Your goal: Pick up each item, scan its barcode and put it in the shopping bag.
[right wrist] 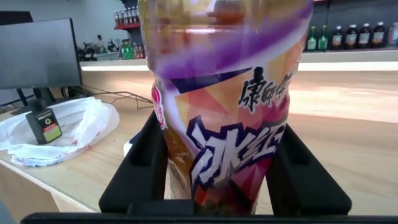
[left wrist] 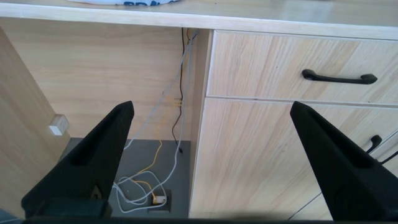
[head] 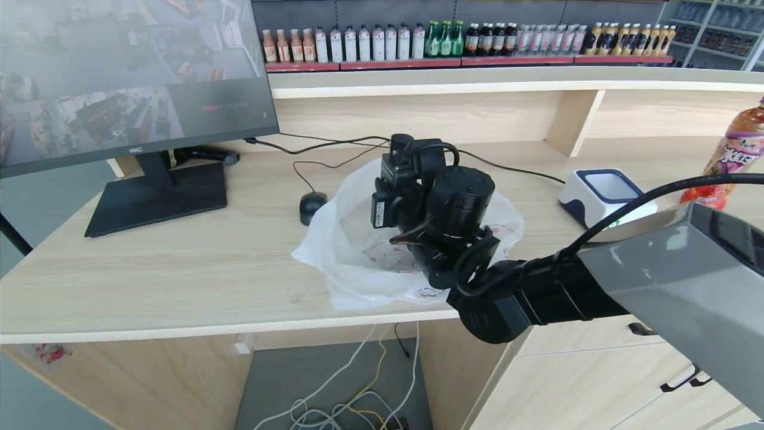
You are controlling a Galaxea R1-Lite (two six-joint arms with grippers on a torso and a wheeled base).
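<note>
The right claw [right wrist: 221, 174] clamps a drink bottle [right wrist: 227, 87], held over the bench [right wrist: 348, 93]. The left claw [left wrist: 208, 162] gapes wide, low down, facing the drawers [left wrist: 280, 62].

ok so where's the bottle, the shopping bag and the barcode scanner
bottle [right wrist: 224, 106]: right wrist view, on its printed label
shopping bag [head: 331, 251]: head view, on the white plastic of its left side
barcode scanner [head: 607, 186]: head view, on its dark top window
</note>
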